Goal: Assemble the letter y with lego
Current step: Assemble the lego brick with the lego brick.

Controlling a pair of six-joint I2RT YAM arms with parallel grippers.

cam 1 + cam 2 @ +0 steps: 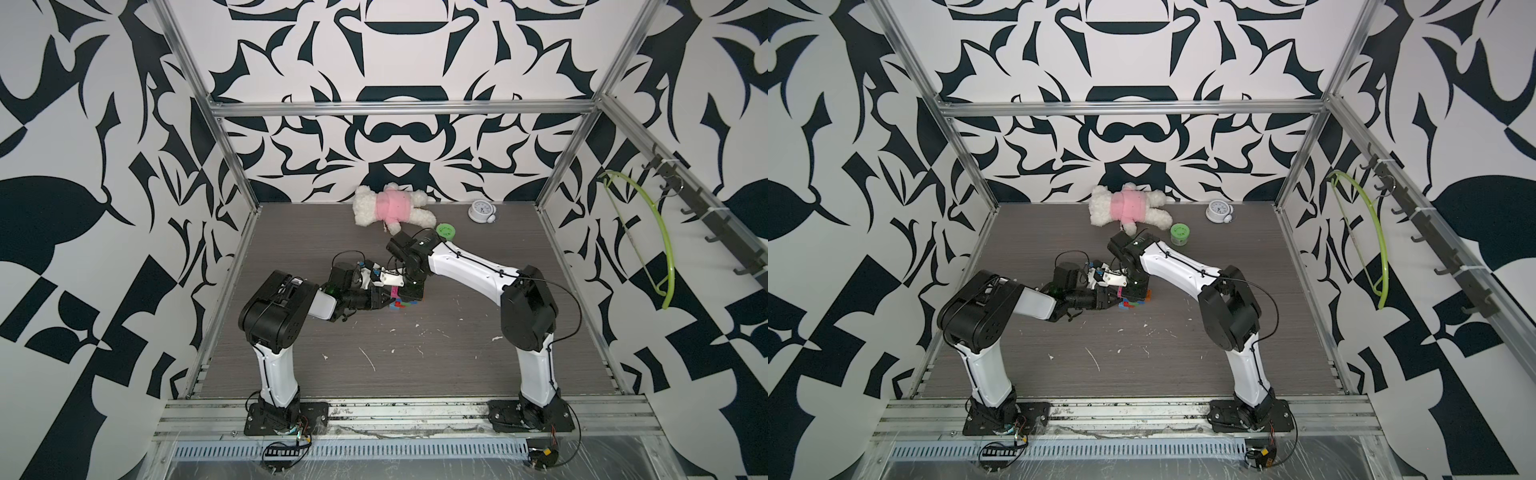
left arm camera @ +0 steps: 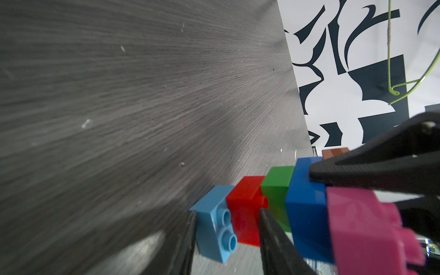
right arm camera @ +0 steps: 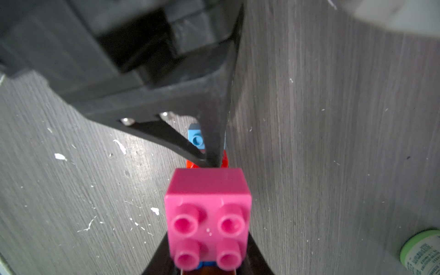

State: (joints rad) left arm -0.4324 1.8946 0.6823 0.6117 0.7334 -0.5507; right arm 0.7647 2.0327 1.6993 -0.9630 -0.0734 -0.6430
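Well in front of the plush toy [image 1: 388, 205], the letter y [image 1: 400, 305] lies flat on the table [image 1: 415, 365], nearly built. The left end effector [image 2: 227, 212] straddles the light blue brick [image 2: 212, 221] and red brick [image 2: 245, 209]; whether it squeezes them is unclear. That light blue brick sits skewed with its studs exposed and probably still needs seating. Rightward, the green brick [image 2: 277, 188], blue bar [image 2: 304, 204], pink brick [image 2: 362, 221] and orange brick [image 2: 333, 152] look joined. The right end effector [image 1: 411, 291] is clamped on that top end.

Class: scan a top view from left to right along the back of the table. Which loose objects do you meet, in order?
plush bear → green tub → alarm clock
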